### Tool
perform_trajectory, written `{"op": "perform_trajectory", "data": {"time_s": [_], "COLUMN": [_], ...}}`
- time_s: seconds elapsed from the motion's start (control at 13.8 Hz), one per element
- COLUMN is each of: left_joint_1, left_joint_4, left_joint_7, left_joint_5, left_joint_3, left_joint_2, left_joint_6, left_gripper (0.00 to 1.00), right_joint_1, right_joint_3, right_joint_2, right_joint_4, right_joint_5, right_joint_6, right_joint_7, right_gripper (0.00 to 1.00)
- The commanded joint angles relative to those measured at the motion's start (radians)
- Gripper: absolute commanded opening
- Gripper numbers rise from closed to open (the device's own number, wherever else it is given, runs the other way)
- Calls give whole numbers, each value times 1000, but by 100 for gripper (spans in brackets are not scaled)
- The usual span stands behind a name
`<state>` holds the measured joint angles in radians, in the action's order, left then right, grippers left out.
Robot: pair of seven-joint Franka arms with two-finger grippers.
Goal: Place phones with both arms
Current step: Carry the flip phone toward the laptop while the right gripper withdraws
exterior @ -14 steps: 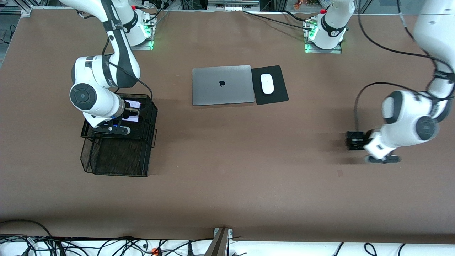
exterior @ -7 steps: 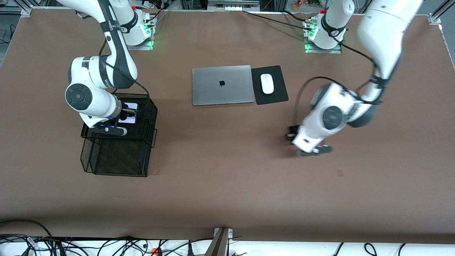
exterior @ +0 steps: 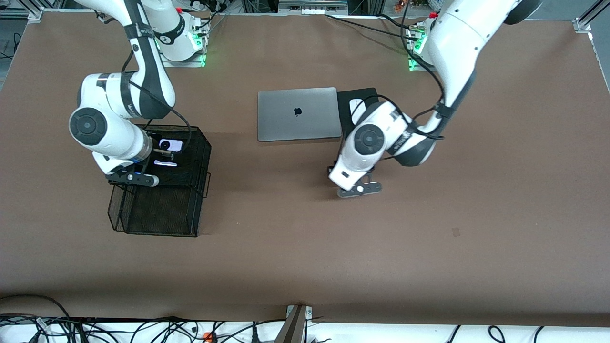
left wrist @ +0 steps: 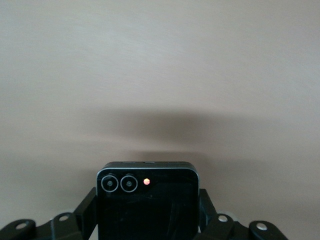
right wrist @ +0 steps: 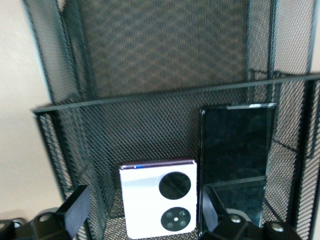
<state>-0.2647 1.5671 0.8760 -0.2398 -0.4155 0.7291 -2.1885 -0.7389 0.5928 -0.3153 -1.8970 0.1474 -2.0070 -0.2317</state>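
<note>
Across your brown tabletop (exterior: 286, 228), two phones lay in the mesh basket (exterior: 200, 181) below the right gripper's (right wrist: 145, 220) parted fingers, while your left gripper (left wrist: 147, 220) clamped the small black phone (left wrist: 147, 200), unplaced.

**Brown tabletop, cable mess along the edge**

Pretty plain setup: a big matte brown table (exterior: 295, 247) under even overhead light with soft shadows. A white strip (exterior: 143, 331) runs along the camera-side edge, buried in tangled black cables (exterior: 57, 324). Aluminium framing (exterior: 305, 5) lines the edge where green lights (exterior: 204, 58) glow.
</note>
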Motion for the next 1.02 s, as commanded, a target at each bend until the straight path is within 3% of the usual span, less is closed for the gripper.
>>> {"op": "perform_trajectory", "data": {"time_s": [0.0, 0.22, 0.44, 0.94], "left_joint_1": [-89, -146, -204, -234], "left_joint_4": [-125, -269, -358, -383], "left_joint_7": [-11, -3, -2, 8], "left_joint_5": [-39, -41, -36, -38], "left_joint_3": [15, 43, 113, 144], "left_joint_2": [88, 197, 254, 302], "left_joint_6": [6, -33, -53, -126], "left_gripper": [0, 0, 0, 0], "right_joint_1": [1, 10, 33, 90], "right_joint_3": [8, 9, 9, 6], "right_joint_2": [21, 19, -2, -10], "right_joint_4": [53, 134, 223, 303], "right_joint_5": [14, 14, 17, 98], "right_joint_6": [42, 74, 149, 243], "right_joint_7": [12, 12, 14, 17], "right_gripper": [100, 100, 100, 100]}}
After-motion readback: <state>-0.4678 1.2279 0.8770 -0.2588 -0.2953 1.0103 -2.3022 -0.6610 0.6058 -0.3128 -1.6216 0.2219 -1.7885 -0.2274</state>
